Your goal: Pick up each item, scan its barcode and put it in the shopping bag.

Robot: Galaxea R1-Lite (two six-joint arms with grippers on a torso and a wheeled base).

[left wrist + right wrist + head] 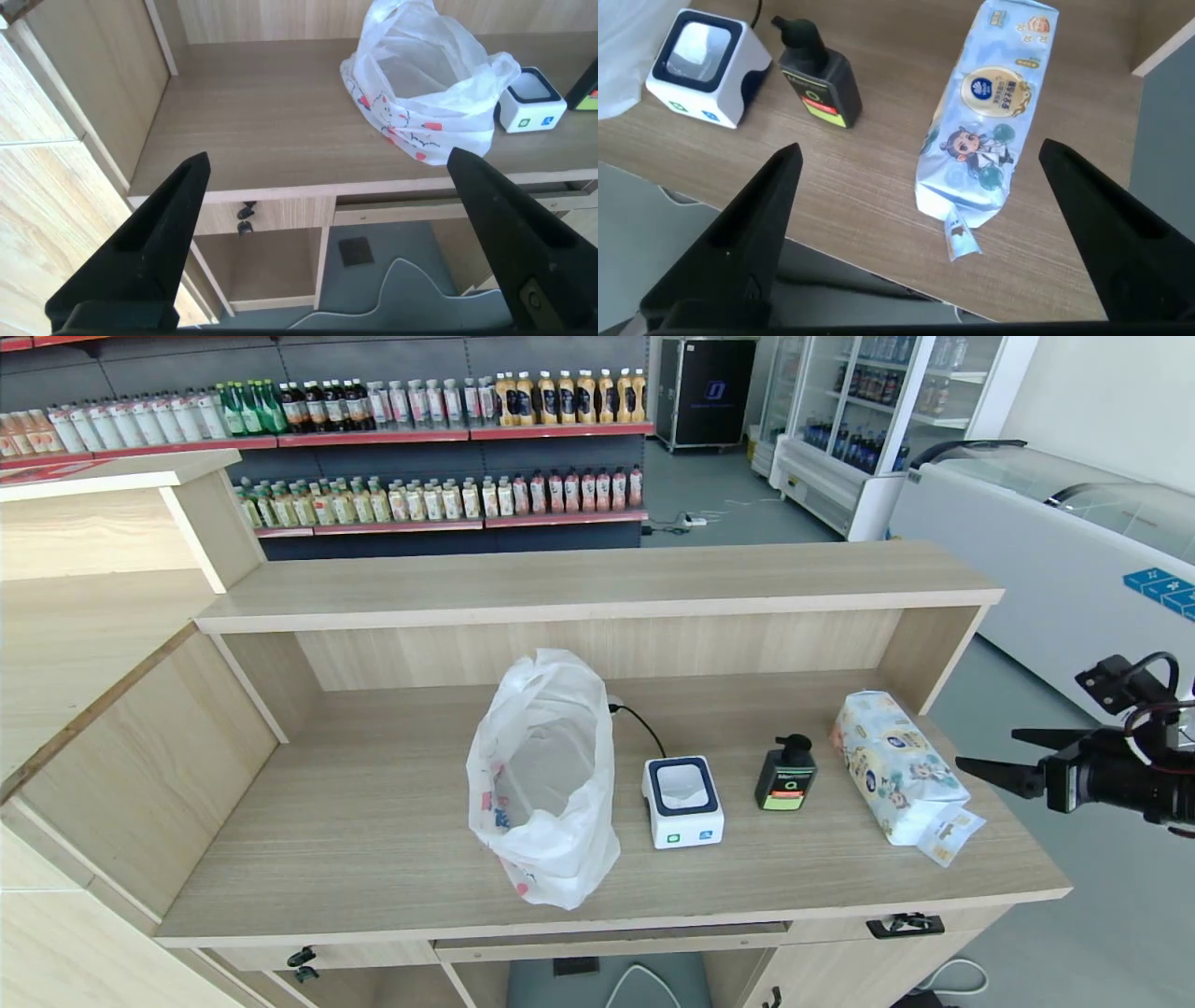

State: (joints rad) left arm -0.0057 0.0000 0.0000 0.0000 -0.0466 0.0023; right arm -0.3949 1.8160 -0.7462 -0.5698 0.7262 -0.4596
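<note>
Head view: right hand (988, 751) open, empty, at 3 o'clock from the tissue pack (896, 779); left hand (327, 159) also open. I would grip across the pack's narrow width, squarely.

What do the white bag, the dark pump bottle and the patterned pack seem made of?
Shopping bag: thin plastic film, translucent and crinkled.
Pump bottle: probably rigid plastic, dark, smooth, faint sheen.
Patterned pack: seemingly soft printed plastic wrap, glossy, creased at its sealed end; contents hidden.
</note>
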